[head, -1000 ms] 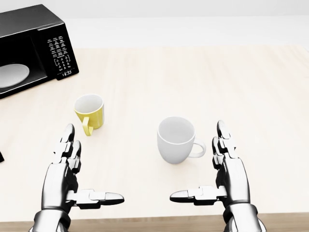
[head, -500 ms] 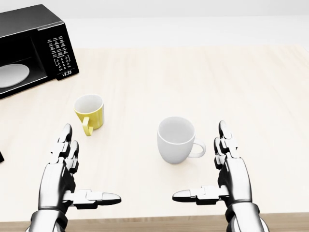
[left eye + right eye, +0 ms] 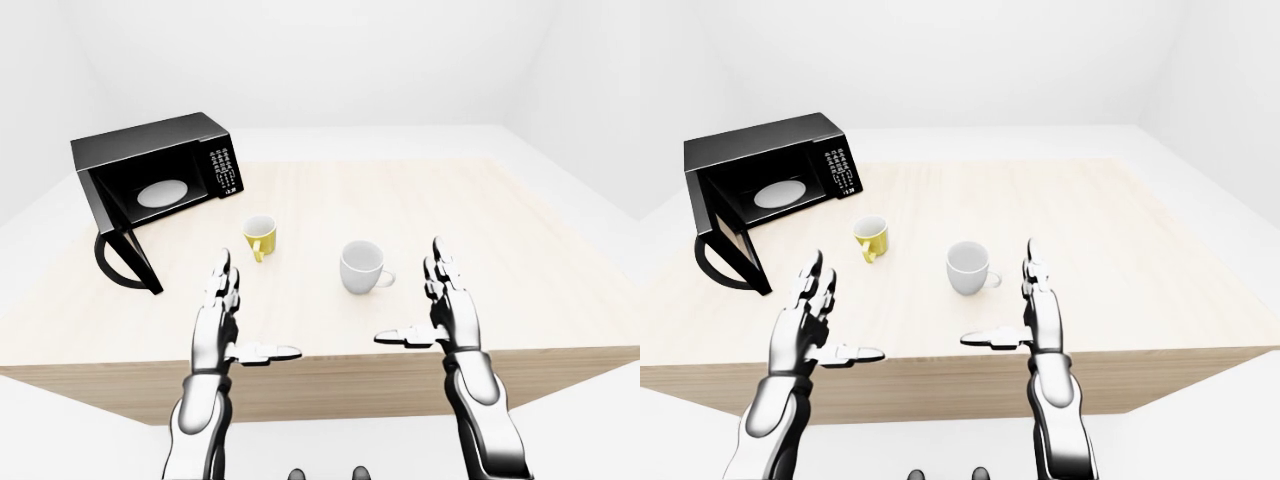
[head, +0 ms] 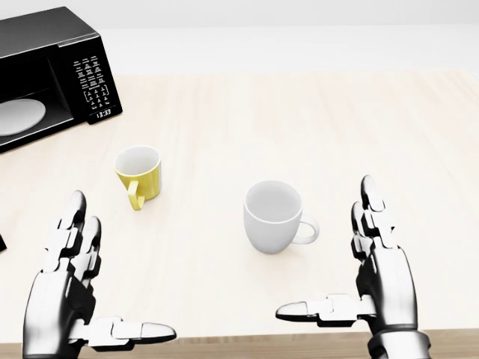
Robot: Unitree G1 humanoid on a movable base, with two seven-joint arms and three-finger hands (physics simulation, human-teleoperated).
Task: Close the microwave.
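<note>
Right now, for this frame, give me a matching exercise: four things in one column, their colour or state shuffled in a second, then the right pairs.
Column one:
1. microwave
2. small mug
3. larger mug
4. left hand

Column two:
A. white, handle toward the view's right
B. open, fingers spread, holding nothing
C. black, door swung open
D. yellow

Pairs: 1-C, 2-D, 3-A, 4-B

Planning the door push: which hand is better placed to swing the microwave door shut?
Left, probably. The microwave stands at the table's left end, its open door swung out there. The open left hand hovers nearer; the right hand is beyond the white mug.
</note>
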